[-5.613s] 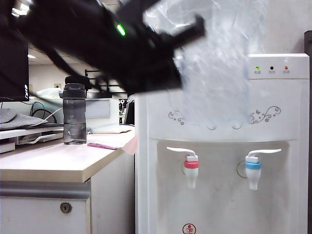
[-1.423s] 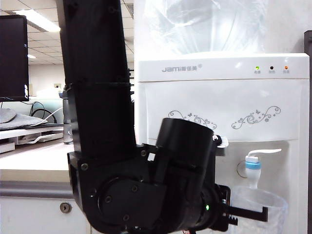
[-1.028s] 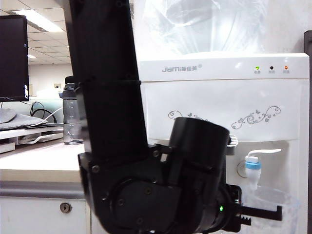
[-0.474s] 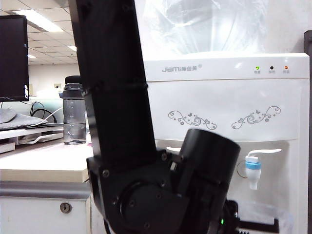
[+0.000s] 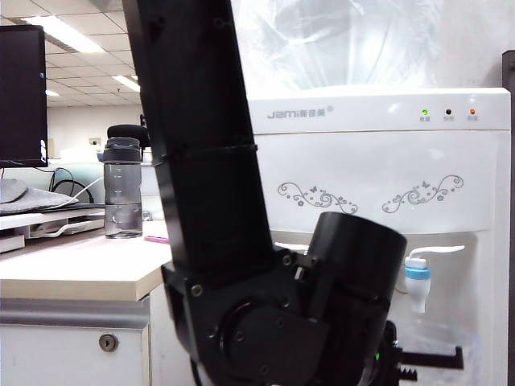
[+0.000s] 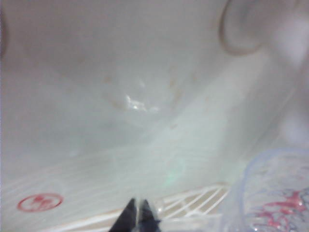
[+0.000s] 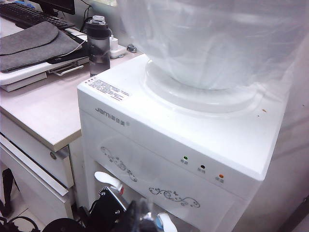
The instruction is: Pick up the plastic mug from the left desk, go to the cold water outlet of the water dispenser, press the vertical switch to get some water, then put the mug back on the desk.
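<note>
1. Your left gripper (image 6: 136, 212) is clamped shut, apparently on the plastic mug (image 6: 270, 193) handle, low under the cold water outlet (image 5: 417, 283).
2. Your right gripper is out of view.
3. Misalignment could spill water past the rim.

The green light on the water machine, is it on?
On. The green light glows bright on the water dispenser, while the middle light looks dark and the right one glows orange. The left pincer sits shut, low inside the tap recess.

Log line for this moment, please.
left gripper: shut, holding clear crinkled plastic mug | mug: below blue-collared white tap | right gripper: unseen
</note>
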`<state>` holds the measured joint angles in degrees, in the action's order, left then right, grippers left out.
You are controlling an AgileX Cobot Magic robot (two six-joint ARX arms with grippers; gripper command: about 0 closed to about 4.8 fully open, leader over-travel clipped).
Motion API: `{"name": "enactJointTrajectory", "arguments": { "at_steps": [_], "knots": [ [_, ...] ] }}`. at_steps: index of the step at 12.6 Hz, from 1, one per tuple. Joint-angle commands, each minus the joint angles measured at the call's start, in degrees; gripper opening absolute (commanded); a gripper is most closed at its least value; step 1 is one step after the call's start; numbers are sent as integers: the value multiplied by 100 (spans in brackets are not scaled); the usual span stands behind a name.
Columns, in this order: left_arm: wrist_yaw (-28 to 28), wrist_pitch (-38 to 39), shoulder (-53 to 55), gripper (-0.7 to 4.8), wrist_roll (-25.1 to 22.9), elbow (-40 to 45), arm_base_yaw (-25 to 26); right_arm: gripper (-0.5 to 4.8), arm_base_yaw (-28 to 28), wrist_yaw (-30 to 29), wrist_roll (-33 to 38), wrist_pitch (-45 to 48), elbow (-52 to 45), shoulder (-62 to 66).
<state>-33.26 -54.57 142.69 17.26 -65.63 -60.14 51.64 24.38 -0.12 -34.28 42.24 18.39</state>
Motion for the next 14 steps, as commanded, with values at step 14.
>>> {"name": "enactJointTrajectory", "arguments": {
  "at_steps": [14],
  "knots": [
    [-474,-323,-11,-5,76,-267,-11,-1,0,13,149,-319,-197,-4]
  ]
}}
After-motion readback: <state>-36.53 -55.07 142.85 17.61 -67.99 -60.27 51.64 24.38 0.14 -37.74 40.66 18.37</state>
